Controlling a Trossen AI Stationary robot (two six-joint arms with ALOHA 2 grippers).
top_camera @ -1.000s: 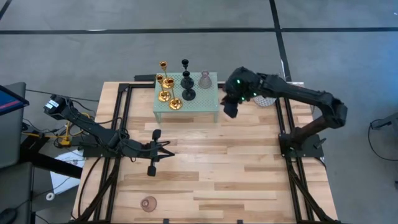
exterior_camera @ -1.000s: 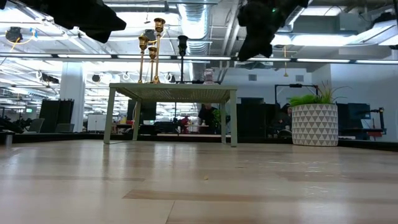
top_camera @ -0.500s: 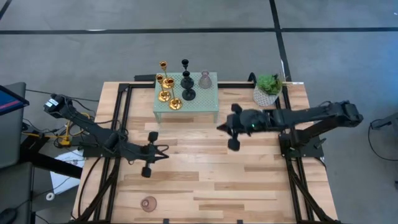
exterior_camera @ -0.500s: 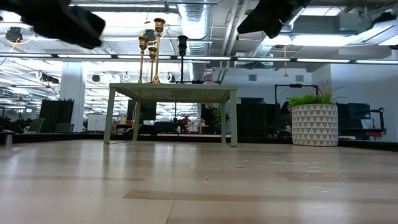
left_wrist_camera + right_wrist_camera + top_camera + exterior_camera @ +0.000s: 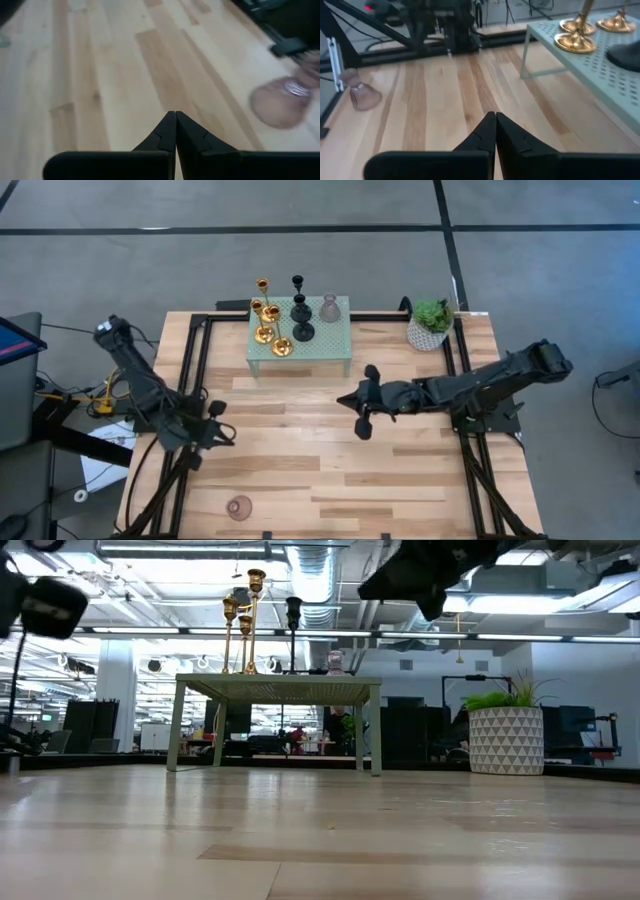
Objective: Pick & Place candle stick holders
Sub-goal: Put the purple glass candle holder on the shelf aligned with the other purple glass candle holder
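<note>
Several candle stick holders stand on their round bases on a small pale-green perforated stand point(image 5: 298, 345) at the table's far side: gold ones point(image 5: 265, 320), black ones point(image 5: 300, 315) and a glass one point(image 5: 329, 308). One pinkish glass holder point(image 5: 238, 506) stands alone near the table's front-left corner and also shows in my wrist views point(image 5: 280, 100) point(image 5: 362, 94). My right gripper point(image 5: 348, 400) hovers shut over the table's middle, just in front of the stand. My left gripper point(image 5: 222, 435) hovers shut at the table's left, and nothing lies between its fingers point(image 5: 175, 120).
A small green plant in a white patterned pot point(image 5: 430, 323) stands at the far right corner. Dark frame rails point(image 5: 190, 370) run along the table's left and right sides. Bare wood point(image 5: 330, 480) lies between the two grippers and toward the near edge.
My right gripper has swung from beside the stand's right end toward the table's middle and near side, sinking a little and uncovering the plant. My left gripper has drawn back toward the table's left edge. The holders have kept still.
</note>
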